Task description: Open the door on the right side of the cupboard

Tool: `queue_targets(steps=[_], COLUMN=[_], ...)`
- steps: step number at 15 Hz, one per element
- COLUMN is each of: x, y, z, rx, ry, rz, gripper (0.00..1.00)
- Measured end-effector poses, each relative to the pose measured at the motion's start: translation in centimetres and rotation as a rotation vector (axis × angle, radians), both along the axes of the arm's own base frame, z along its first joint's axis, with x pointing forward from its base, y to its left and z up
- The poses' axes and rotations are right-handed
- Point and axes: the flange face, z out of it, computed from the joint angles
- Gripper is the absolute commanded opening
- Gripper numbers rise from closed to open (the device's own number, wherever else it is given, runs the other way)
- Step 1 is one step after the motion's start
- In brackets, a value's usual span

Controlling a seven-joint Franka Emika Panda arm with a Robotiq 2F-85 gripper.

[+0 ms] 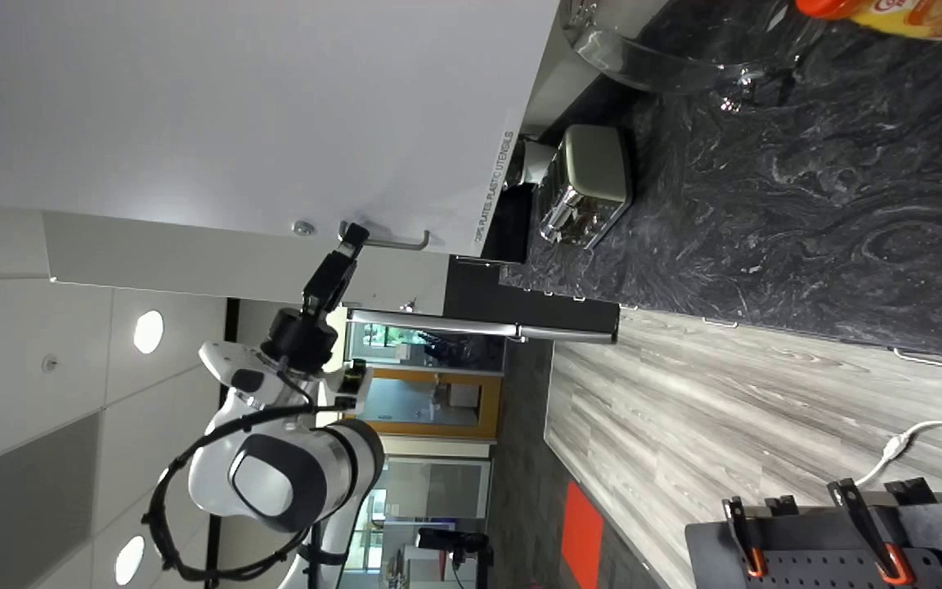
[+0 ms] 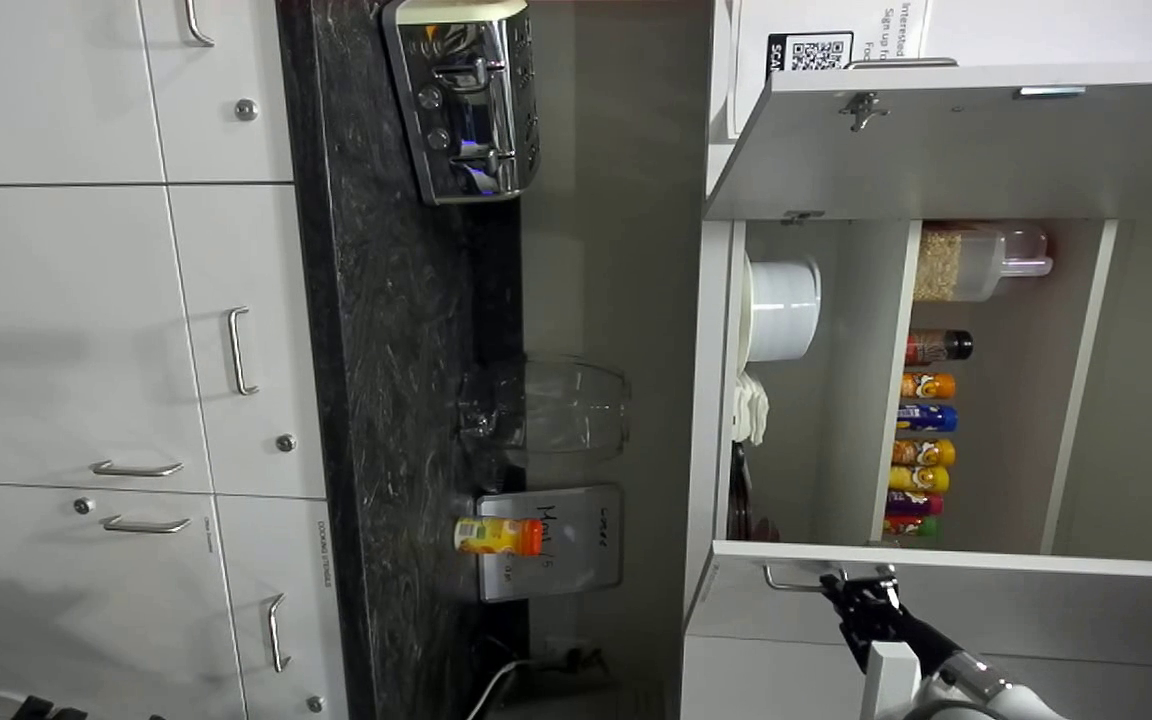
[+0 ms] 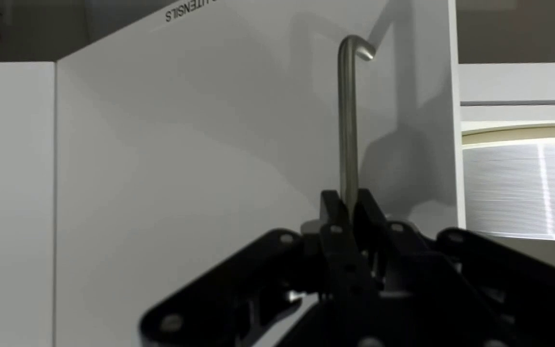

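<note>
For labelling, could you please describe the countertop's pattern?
The countertop is dark grey with pale swirls, clearest in an exterior view.

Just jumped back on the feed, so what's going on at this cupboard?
The robot arm has its end effector closed on the bar handle of the right-hand door. That door stands open, and so does the opposite door of the cupboard; between them a shelf with a row of small containers is in view.
</note>
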Motion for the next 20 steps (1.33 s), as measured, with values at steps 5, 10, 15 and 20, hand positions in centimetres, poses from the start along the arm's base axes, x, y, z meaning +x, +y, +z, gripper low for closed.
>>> queue_targets(steps=[5,10,15,20], x=[-6.4,-11.3,-11.9,-10.3], y=[-0.7,-2.7,-1.5,3.3], z=[0.5,0.4,0.3,0.5], rx=[0.005,0.060,0.008,-0.151], ry=[0.043,0.074,0.113,0.192], rz=[-0.089,-0.174,-0.156,0.033], gripper=[0.03,0.58,0.95,1.00])
